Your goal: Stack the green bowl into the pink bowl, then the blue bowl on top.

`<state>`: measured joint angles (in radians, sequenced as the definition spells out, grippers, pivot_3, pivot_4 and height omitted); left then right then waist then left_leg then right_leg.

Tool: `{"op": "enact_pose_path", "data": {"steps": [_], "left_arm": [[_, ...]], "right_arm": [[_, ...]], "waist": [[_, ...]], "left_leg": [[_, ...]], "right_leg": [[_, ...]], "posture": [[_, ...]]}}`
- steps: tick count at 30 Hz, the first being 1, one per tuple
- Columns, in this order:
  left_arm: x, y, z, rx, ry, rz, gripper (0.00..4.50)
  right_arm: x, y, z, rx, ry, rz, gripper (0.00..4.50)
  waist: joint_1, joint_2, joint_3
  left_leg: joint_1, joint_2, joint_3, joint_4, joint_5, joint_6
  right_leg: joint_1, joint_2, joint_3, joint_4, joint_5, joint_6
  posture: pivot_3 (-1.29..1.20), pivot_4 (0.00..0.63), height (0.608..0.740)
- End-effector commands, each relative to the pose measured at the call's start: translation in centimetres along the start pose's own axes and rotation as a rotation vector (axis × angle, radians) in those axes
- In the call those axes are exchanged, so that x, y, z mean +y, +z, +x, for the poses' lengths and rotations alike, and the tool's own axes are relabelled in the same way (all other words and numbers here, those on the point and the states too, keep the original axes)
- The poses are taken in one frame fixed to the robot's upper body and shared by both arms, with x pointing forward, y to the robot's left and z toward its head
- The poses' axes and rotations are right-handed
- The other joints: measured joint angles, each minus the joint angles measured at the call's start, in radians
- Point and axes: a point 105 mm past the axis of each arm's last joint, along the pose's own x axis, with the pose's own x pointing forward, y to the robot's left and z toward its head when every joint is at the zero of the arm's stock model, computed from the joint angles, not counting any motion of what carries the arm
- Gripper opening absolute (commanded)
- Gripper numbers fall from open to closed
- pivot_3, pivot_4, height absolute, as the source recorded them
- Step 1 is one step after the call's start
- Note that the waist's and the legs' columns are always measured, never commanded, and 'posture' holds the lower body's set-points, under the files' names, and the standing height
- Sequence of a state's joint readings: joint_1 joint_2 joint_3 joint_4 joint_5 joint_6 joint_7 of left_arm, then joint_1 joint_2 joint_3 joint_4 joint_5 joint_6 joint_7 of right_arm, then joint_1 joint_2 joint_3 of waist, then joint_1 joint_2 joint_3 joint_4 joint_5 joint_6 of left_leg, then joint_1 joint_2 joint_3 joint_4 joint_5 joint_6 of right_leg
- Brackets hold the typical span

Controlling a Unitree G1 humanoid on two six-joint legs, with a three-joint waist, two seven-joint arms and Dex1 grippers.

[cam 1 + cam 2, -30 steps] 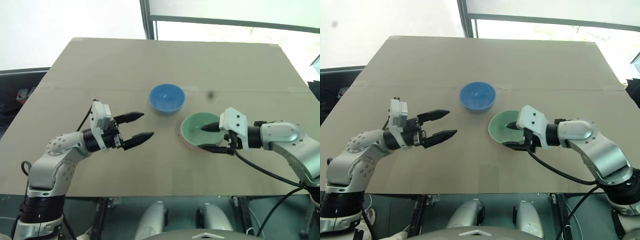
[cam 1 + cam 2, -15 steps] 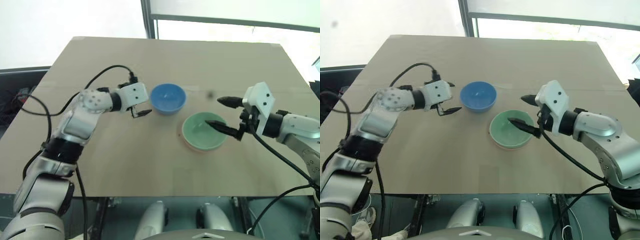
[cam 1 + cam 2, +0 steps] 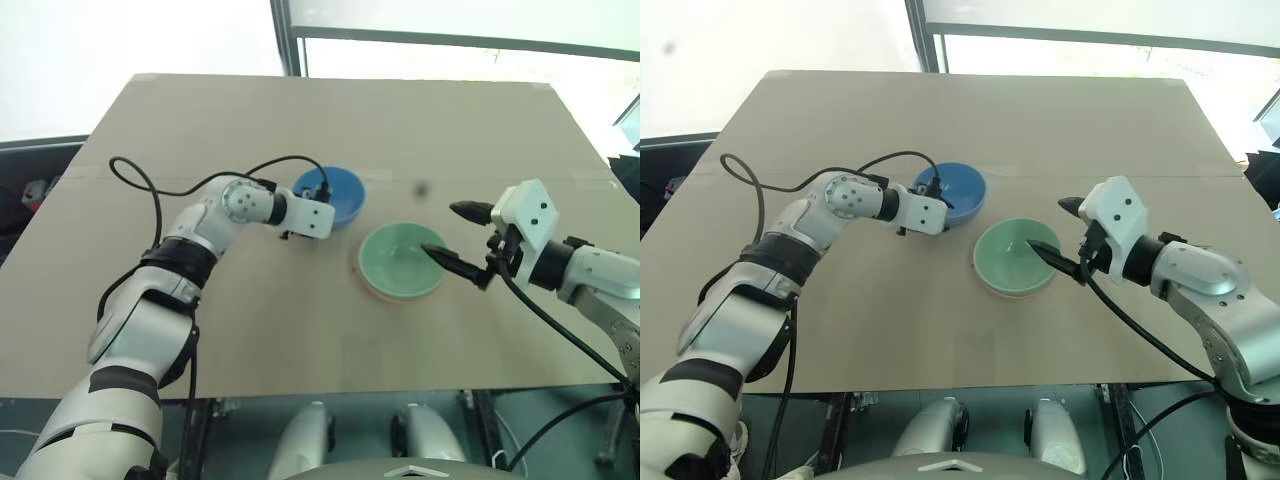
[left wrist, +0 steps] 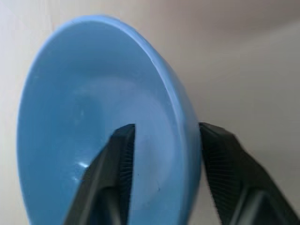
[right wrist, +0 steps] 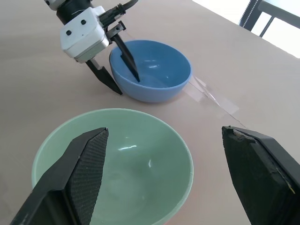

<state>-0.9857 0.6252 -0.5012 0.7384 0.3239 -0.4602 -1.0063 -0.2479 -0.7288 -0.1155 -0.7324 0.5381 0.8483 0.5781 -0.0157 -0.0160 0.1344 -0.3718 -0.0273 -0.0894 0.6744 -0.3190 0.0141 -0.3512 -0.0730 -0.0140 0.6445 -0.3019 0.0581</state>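
Observation:
The blue bowl (image 3: 342, 192) stands upright at the middle of the table. My left gripper (image 3: 305, 212) is closing on its near-left rim, with one finger inside the bowl (image 4: 93, 93) and the other against the outer wall. To the right and nearer me, the green bowl (image 3: 400, 260) sits nested in the pink bowl (image 3: 378, 294), of which a thin rim shows. My right gripper (image 3: 442, 229) hangs open at the green bowl's right side, holding nothing, with its lower fingertip over the bowl's edge.
The brown table (image 3: 250, 330) stretches wide around the bowls, with bare room left and front. A strip of clear tape (image 5: 211, 96) lies on it beside the blue bowl. A window post (image 3: 283, 40) rises beyond the far edge.
My left arm swung forward to the blue bowl, rolled its wrist and began closing its fingers over the rim. My right gripper drew back to the right, off the green bowl.

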Motion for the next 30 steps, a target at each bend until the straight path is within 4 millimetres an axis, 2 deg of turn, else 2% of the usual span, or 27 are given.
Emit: {"op": "enact_pose_path", "data": {"steps": [1, 2, 7, 10, 14, 18, 21, 25, 26, 29, 30], "left_arm": [[1.2, 0.4, -0.6, -0.019, 0.023, 0.016, 0.47], [1.2, 0.5, -0.6, -0.029, 0.021, 0.012, 0.05], [1.7, 1.8, -1.2, -0.119, 0.040, -0.008, 0.05], [3.0, 4.2, -2.6, -0.245, 0.065, -0.004, 0.05], [4.5, 8.4, -4.8, -0.427, 0.091, 0.051, 0.05], [3.2, 12.5, -5.5, -0.565, 0.024, 0.120, 0.05], [2.1, 13.9, -5.1, -0.612, -0.025, 0.149, 0.05], [0.3, 14.8, -4.3, -0.667, -0.112, 0.165, 0.05], [0.3, 14.8, -4.1, -0.669, -0.113, 0.155, 0.72], [0.8, 14.7, -4.2, -0.673, -0.073, 0.102, 1.56], [1.0, 14.5, -4.5, -0.682, -0.071, 0.067, 1.70]], "right_arm": [[-0.4, 0.9, -1.0, -0.028, -0.041, -0.040, 4.06], [-0.5, 0.9, -1.2, -0.027, -0.041, -0.047, 4.06], [-0.5, 0.6, -2.8, -0.016, -0.026, -0.069, 4.06], [-0.5, 0.5, -3.8, -0.014, -0.021, -0.068, 4.06], [-0.6, 0.4, -5.9, -0.049, -0.029, -0.008, 4.06], [-1.5, -0.8, -8.3, 0.015, -0.135, -0.004, 4.06], [-1.5, -1.0, -8.8, 0.032, -0.160, -0.014, 4.06], [-0.9, -0.9, -8.3, 0.027, -0.157, -0.019, 4.06], [-0.7, -0.9, -8.2, 0.026, -0.154, -0.021, 4.06], [-0.5, -0.8, -7.7, 0.013, -0.153, -0.013, 4.06], [-0.4, -0.8, -7.5, 0.005, -0.156, -0.005, 4.06]], "waist": [[0.003, 0.000, 0.000], [0.003, 0.000, 0.000], [0.002, 0.000, 0.000], [0.002, 0.000, 0.000], [0.004, -0.001, 0.000], [0.005, 0.000, 0.000], [0.004, 0.000, 0.000], [0.002, 0.000, 0.000], [0.002, 0.000, 0.000], [0.004, 0.000, 0.000], [0.005, 0.000, 0.000]], "left_leg": [[0.000, 0.000, 0.000, 0.001, 0.000, 0.000], [0.000, 0.000, 0.000, 0.001, 0.000, 0.000], [-0.006, -0.001, -0.003, 0.007, 0.000, 0.000], [-0.008, -0.001, -0.004, 0.010, 0.000, 0.000], [-0.009, -0.001, -0.005, 0.012, 0.000, 0.001], [-0.008, -0.001, -0.008, 0.012, 0.000, 0.001], [-0.006, -0.001, -0.007, 0.012, 0.000, 0.001], [-0.003, 0.000, -0.003, 0.012, 0.002, 0.002], [-0.003, 0.000, -0.002, 0.012, 0.002, 0.002], [-0.003, 0.000, -0.001, 0.012, 0.004, 0.003], [-0.003, 0.000, -0.001, 0.012, 0.004, 0.004]], "right_leg": [[0.000, 0.000, 0.000, 0.000, 0.001, 0.001], [0.000, 0.000, 0.000, 0.000, 0.001, 0.002], [-0.002, 0.001, -0.001, 0.000, 0.002, 0.003], [-0.002, 0.001, -0.002, 0.001, 0.002, 0.004], [-0.001, 0.000, -0.002, 0.000, 0.003, 0.004], [0.002, 0.000, -0.002, 0.000, 0.003, 0.005], [0.004, 0.001, -0.001, -0.001, 0.003, 0.005], [0.006, 0.001, 0.001, -0.002, 0.003, 0.005], [0.006, 0.001, 0.002, -0.002, 0.003, 0.005], [0.006, 0.001, 0.004, -0.002, 0.004, 0.007], [0.006, 0.001, 0.004, -0.002, 0.004, 0.008]], "posture": [[0.00, 0.150, 0.740], [0.00, 0.150, 0.740], [0.00, 0.150, 0.740], [0.00, 0.150, 0.740], [0.00, 0.150, 0.740], [0.00, 0.150, 0.740], [0.00, 0.150, 0.740], [0.00, 0.150, 0.740], [0.00, 0.150, 0.740], [0.00, 0.150, 0.740], [0.00, 0.150, 0.740]]}}
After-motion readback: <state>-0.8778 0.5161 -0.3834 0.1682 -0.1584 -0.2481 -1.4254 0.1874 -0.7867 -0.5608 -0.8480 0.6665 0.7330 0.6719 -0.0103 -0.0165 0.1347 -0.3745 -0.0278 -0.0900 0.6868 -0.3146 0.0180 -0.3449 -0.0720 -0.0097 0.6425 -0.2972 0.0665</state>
